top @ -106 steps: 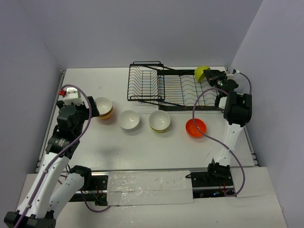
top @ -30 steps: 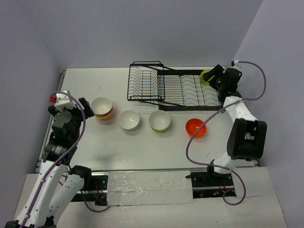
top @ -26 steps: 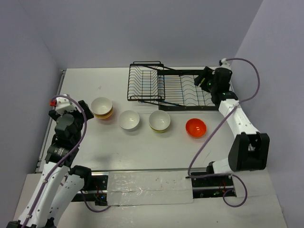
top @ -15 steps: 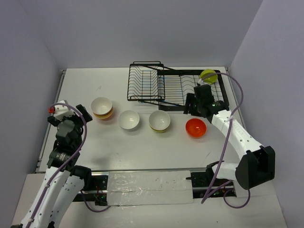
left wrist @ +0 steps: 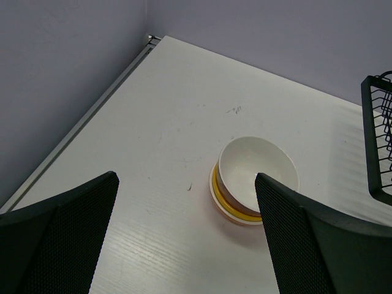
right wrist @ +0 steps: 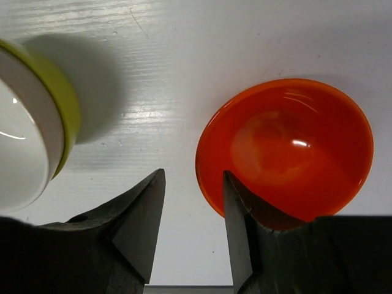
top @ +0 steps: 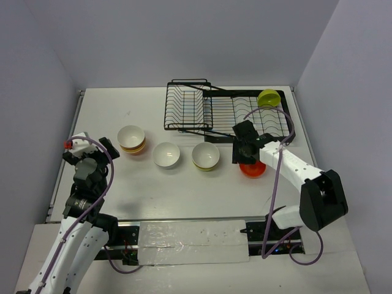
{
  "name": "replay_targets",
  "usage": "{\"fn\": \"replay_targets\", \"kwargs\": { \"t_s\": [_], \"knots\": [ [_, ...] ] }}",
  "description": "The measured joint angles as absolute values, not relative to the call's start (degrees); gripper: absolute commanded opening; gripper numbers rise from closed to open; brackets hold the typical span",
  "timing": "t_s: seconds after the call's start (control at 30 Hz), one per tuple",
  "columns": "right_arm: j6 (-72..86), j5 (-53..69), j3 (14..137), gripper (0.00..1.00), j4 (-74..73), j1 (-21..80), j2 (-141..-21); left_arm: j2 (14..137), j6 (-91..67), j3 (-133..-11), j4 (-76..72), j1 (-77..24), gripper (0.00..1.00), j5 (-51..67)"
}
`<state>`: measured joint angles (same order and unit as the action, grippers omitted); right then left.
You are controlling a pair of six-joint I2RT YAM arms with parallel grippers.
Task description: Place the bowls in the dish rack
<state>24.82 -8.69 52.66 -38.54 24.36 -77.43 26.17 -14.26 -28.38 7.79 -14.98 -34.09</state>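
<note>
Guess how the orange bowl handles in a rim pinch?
The orange bowl shows a sharp glossy highlight: probably slippery. It looks rigid, likely no flex. The right gripper straddles one side of its rim, so it may tilt when lifted.

Seen from my remote desk: a white table [top: 184, 190] fills the middle of the overhead frame, boxed in by pale lilac walls [top: 184, 37] at the top, left and right. A grey metal rail [top: 75, 113] runs down the table's left edge, meeting the walls at the upper-left corner. A small dark scuff [top: 128, 113] marks the tabletop at upper left. A crinkled clear sheet [top: 193, 236] lies across the bottom centre. Up close, I see fine streaks across the tabletop.
</note>
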Motion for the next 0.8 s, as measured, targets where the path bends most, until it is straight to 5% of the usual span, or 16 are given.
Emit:
{"fn": "replay_targets", "kwargs": {
  "t_s": [0.6, 0.8],
  "knots": [
    [25.58, -11.55, 52.38, 0.29, -36.38, 25.32, -83.53, 26.02, -14.15, -28.27, 6.66, -14.98, 0.98, -34.17],
    [25.39, -12.25, 52.38, 0.0, -36.36, 25.5, -83.88, 26.02, -14.06, -28.27, 6.66, -14.98, 0.97, -34.17]
  ]
}}
